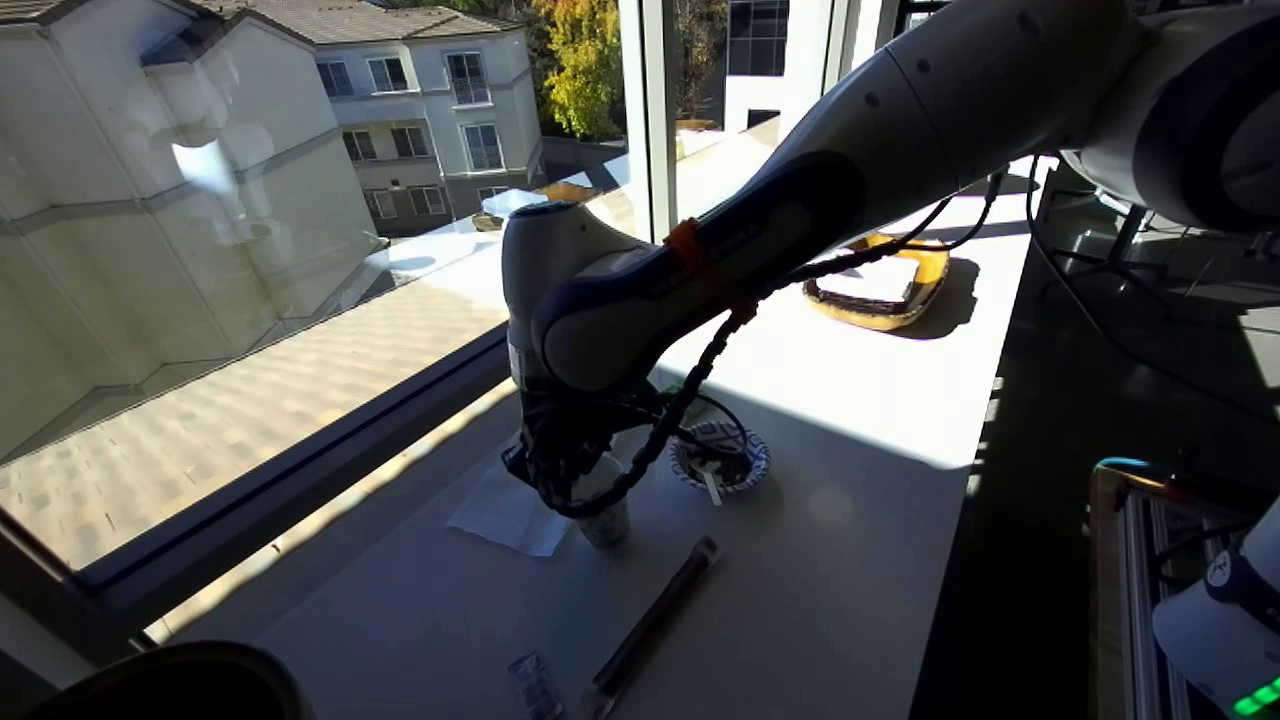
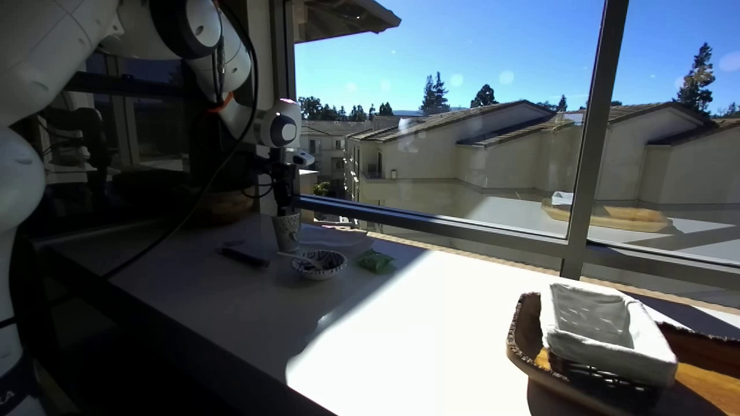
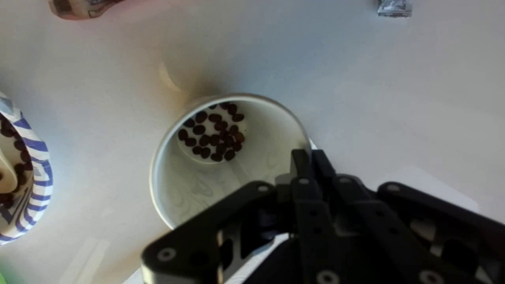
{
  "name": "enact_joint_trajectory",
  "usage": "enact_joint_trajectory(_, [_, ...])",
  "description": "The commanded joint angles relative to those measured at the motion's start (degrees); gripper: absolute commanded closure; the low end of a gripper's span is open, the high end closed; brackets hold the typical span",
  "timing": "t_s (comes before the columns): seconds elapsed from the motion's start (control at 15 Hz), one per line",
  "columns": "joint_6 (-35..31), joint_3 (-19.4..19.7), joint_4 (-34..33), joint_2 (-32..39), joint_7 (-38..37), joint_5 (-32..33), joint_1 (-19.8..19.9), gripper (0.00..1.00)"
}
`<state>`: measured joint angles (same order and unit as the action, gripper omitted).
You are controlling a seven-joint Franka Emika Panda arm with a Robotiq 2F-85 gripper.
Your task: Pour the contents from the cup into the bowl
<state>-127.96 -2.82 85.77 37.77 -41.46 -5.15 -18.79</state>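
Note:
The cup is pale with a faint pattern and stands about upright in both exterior views. In the wrist view I look into the cup; several small dark red-brown pieces lie at its bottom. My gripper is shut on the cup's rim, one finger inside and one outside. The cup's base touches the table. The bowl, blue-and-white patterned, sits close beside the cup and also shows in an exterior view. It holds dark pieces and a white spoon; the wrist view cuts it off.
A white paper sheet lies by the cup. A long dark tube and a silver packet lie nearby. A green packet is by the bowl. A tan tray with a white-lined basket stands farther along. Windows border the table.

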Motion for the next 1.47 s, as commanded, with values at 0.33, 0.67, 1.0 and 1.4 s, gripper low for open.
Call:
enact_joint_trajectory(0.33, [-1.2,0.0,5.5,-8.7,-0.5,-3.5,4.4,0.99])
enact_joint_trajectory(0.67, [-11.7,-4.4,16.9,-17.9,6.3,-17.8,10.4,0.99])
enact_joint_trajectory(1.0, [-24.0,-8.6,31.0,-28.0,19.4,-39.9,15.3,0.99])
enact_joint_trajectory(1.4, [-30.2,-8.5,47.3,-41.1,35.3,-64.6,16.0,0.99])
